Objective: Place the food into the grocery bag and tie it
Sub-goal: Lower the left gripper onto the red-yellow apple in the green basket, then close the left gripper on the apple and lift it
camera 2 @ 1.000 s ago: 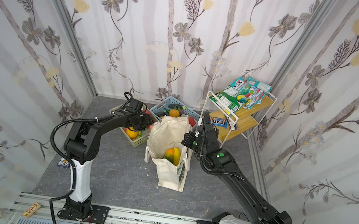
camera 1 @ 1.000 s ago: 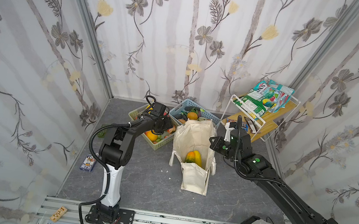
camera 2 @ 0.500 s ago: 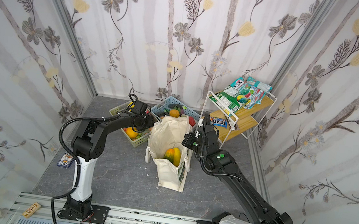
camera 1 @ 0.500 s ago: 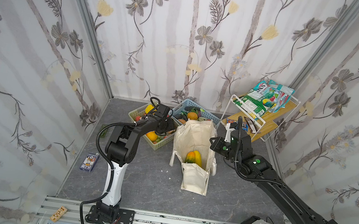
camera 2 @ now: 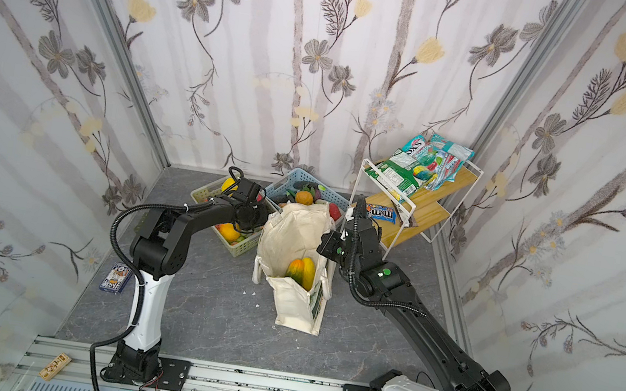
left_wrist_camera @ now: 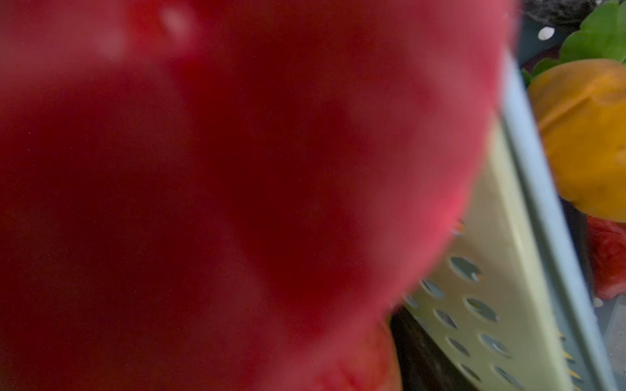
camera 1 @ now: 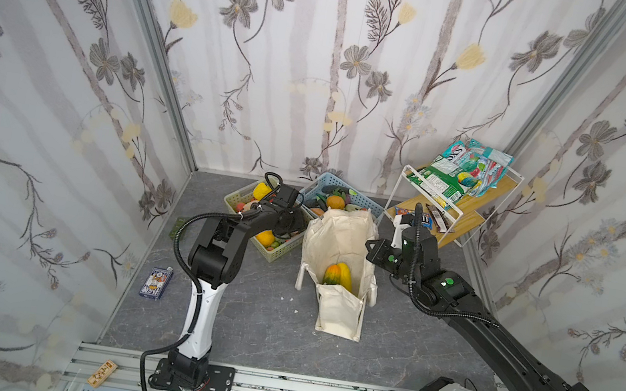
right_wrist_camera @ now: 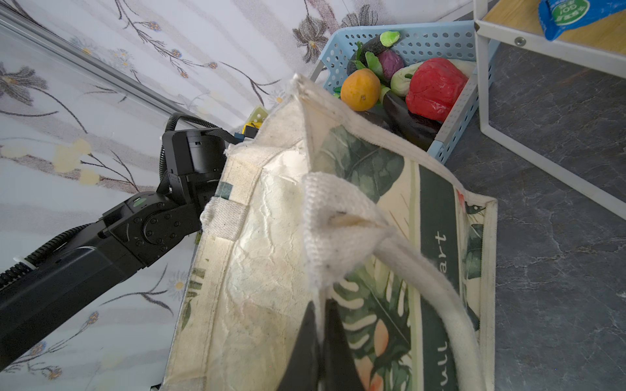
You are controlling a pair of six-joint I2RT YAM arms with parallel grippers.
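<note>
Pinched shut on cream leaf-print canvas tote (right_wrist_camera: 271, 270) rim: right fingers (right_wrist_camera: 305, 348). Opening of left fingers: more than half, hidden by blurred red plastic fruit (left_wrist_camera: 237, 169).

Reaches the left arm (camera 1: 214, 261) forward and low, with the left claw (camera 1: 290, 224) angled downward, its spread hidden. Bends the right arm (camera 1: 492, 337) inward, with the right claw (right_wrist_camera: 321, 315) pinched shut on the grocery bag (right_wrist_camera: 271, 257) rim.
</note>
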